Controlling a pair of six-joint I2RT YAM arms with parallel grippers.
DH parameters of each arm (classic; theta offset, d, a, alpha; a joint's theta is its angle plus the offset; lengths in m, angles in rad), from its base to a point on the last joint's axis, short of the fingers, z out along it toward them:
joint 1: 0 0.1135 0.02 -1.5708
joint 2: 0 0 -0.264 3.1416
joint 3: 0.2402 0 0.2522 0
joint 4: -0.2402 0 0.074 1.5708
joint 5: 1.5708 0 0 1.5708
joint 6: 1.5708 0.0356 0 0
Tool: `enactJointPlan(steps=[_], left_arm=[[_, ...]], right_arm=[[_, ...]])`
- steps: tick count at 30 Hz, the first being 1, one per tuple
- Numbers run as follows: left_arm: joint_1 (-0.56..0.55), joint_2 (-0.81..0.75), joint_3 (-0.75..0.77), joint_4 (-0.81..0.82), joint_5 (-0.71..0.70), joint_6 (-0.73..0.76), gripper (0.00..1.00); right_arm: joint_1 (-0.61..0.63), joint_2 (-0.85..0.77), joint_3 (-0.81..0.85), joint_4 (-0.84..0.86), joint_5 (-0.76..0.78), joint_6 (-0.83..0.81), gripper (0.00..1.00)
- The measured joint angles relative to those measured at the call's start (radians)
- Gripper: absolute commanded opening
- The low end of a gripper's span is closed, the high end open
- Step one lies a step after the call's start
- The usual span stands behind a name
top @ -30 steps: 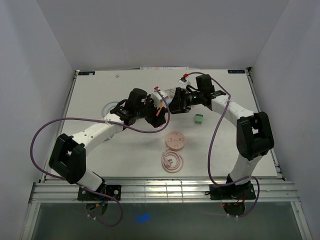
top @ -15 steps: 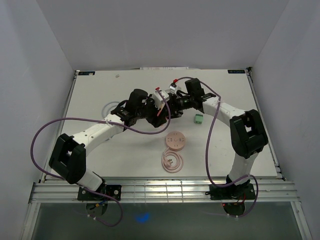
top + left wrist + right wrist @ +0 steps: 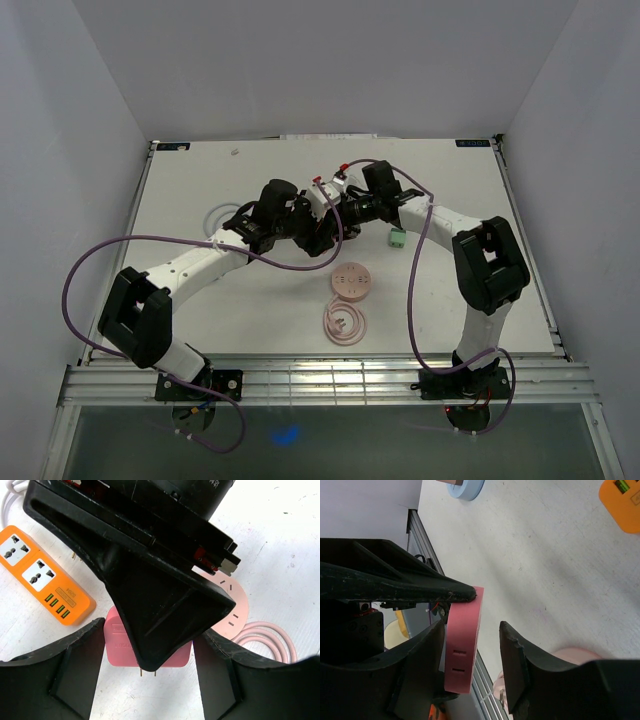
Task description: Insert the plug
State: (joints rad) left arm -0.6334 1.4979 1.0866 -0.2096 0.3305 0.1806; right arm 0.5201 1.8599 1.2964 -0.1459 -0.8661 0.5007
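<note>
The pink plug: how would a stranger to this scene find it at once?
Over the middle of the white table, the left end effector holds the pink plug. Unlike the orange power strip and the round pink socket, it is squarish with two metal pins.

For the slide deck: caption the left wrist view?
Left hand grips the pink plug, right hand across it; orange power strip and round pink socket behind.

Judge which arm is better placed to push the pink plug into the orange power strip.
Left, probably: its jaws clamp the pink plug by its sides, prongs free, with the orange power strip nearby. The right jaws only straddle it, a gap showing.
</note>
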Motion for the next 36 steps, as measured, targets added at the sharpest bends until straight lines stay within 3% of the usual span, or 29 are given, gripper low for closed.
enactJointPlan(steps=[6,9,10,12,18,22,23,24,36], left_arm=[[0.0,0.0,0.0,0.005,0.0,0.003,0.22],[0.0,0.0,0.0,0.008,0.0,0.003,0.22],[0.0,0.0,0.0,0.009,0.0,0.003,0.23],[0.0,0.0,-0.002,0.008,-0.01,0.014,0.23],[-0.002,-0.003,-0.016,0.016,-0.009,0.022,0.26],[-0.002,-0.011,-0.026,0.021,-0.01,0.022,0.38],[-0.002,-0.015,-0.03,0.023,-0.011,0.022,0.52],[-0.002,-0.02,-0.034,0.024,-0.012,0.022,0.98],[-0.002,-0.255,-0.099,0.071,-0.057,0.003,0.98]], right_arm=[[0.007,0.001,0.0,0.027,0.001,0.021,0.45],[0.011,0.003,0.0,0.043,0.0,0.024,0.29],[0.013,0.005,0.0,0.045,0.002,0.026,0.18],[0.014,0.009,-0.001,0.042,0.014,0.059,0.1],[0.017,0.012,-0.002,0.042,0.024,0.057,0.08],[0.019,0.012,-0.003,0.044,0.026,0.057,0.08],[0.019,0.012,-0.003,0.043,0.026,0.057,0.08],[0.02,0.012,-0.003,0.044,0.026,0.057,0.08],[-0.072,-0.022,-0.076,0.019,0.071,0.003,0.08]])
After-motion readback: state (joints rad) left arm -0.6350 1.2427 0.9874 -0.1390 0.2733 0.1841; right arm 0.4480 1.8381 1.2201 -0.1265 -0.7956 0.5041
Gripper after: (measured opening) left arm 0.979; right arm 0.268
